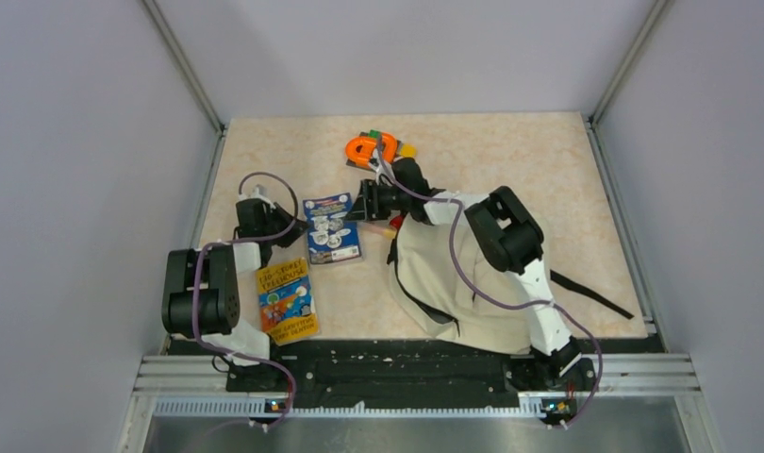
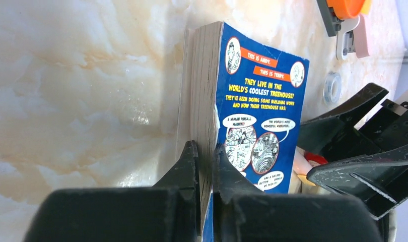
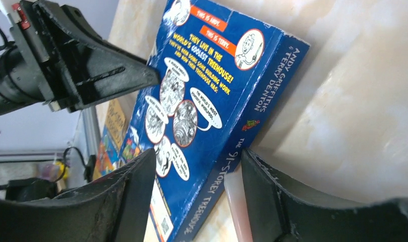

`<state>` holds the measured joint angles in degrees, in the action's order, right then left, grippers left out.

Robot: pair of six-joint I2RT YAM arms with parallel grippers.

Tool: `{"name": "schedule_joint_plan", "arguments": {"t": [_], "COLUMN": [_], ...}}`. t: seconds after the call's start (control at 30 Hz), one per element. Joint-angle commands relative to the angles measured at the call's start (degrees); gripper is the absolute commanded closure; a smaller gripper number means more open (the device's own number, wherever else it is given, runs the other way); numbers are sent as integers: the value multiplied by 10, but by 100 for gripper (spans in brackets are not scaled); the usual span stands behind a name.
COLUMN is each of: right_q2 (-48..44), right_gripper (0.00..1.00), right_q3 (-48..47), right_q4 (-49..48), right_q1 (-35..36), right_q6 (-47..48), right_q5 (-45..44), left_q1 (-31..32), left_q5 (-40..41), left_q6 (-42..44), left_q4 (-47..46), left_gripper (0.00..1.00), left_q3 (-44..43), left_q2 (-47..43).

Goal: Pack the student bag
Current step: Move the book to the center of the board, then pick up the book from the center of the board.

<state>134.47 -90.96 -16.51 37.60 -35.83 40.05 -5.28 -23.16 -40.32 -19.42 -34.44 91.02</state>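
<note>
Now, one backpack (image 1: 421, 269) and two books on the desk (image 1: 548, 160), backpack by the near edge right of middle, yellow book (image 1: 287, 300) toward the near left corner, left gripper (image 2: 204, 151) clamped on the blue book (image 2: 257, 101) at its edge, right gripper (image 3: 197, 156) spread wide around its spine.

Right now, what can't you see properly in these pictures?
- Inside the student bag: top view, the right arm lies across it, so its contents are hidden.
- Orange things at the far end: too small in the top view, cut off by the top edge in the left wrist view.
- Red-and-white thing beside the blue book: left wrist view, mostly behind the right pincer.
</note>
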Motion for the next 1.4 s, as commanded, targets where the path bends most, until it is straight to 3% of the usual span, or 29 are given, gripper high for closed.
{"name": "schedule_joint_plan", "arguments": {"t": [0.0,0.23,0.5,0.67,1.03,1.37], "right_q2": [-75,-89,-90,-88,-80,-75], "right_gripper": [43,54,55,49,27,23], "right_q3": [37,101,108,110,108,116], "right_q4": [-181,-346,-347,-311,-338,-395], "right_q1": [48,34,30,24,22,23], "right_q6": [-87,-175,-175,-154,-168,-189], "right_q5": [148,160,125,83,82,98], "left_q1": [26,25,23,23,23,23], "left_q5": [-113,-116,-143,-128,-90,-47], "left_q6": [-16,15,15,22,-4,-18], "left_q4": [-103,-119,-174,-140,-101,-73], "left_gripper": [100,100,100,100,100,100], "left_q3": [29,65,116,122,129,116], "left_q2": [-39,-119,-222,-300,-424,-490]}}
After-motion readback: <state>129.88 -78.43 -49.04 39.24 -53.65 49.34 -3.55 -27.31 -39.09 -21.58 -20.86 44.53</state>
